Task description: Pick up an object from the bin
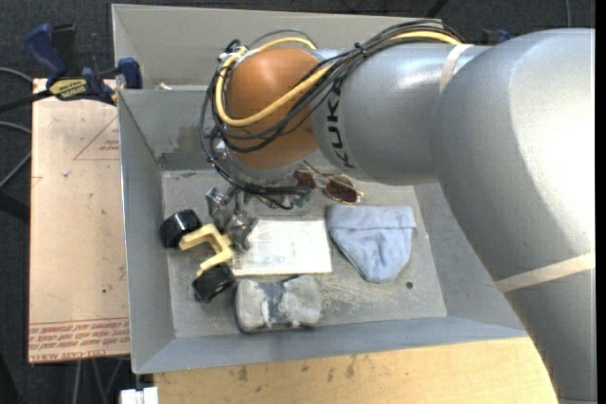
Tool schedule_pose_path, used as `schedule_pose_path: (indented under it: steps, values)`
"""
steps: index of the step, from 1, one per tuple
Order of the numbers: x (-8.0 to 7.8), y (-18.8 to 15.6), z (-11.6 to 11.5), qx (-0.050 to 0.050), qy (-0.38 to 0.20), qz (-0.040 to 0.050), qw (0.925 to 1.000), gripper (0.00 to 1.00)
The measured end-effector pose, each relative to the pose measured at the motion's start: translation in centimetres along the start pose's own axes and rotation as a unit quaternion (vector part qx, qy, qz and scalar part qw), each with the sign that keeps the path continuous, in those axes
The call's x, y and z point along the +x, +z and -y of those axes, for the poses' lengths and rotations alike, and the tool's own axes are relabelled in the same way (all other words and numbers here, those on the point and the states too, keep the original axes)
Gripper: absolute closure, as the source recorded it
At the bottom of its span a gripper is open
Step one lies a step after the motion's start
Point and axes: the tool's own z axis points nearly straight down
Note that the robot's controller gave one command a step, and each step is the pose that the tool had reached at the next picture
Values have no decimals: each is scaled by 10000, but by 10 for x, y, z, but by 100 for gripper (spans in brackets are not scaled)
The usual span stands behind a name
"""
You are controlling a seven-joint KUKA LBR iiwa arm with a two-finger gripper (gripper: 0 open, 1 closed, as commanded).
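bin (pixel 142 203): yellow-black dumbbell (pixel 203 253), white card (pixel 286 247), blue cloth (pixel 375 241), sunglasses (pixel 333 187), grey rag (pixel 276 303)
hand (pixel 233 220): low between dumbbell and card; grip state can't tell

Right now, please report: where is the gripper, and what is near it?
Gripper low, over yellow toy axle with two black wheels, view's left. White flat card alongside.

arm (pixel 445 123) in fr right | orange wrist cover (pixel 270 104) facing cam | hand (pixel 235 219) low, pts down

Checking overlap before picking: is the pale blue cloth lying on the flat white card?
No, the pale blue cloth lies beside the flat white card, on its right.
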Motion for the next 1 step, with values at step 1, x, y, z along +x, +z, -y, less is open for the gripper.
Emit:
schedule_pose_path:
  steps: [1]
  values:
    - [0,-3,0,-7,2,-11,10000,100]
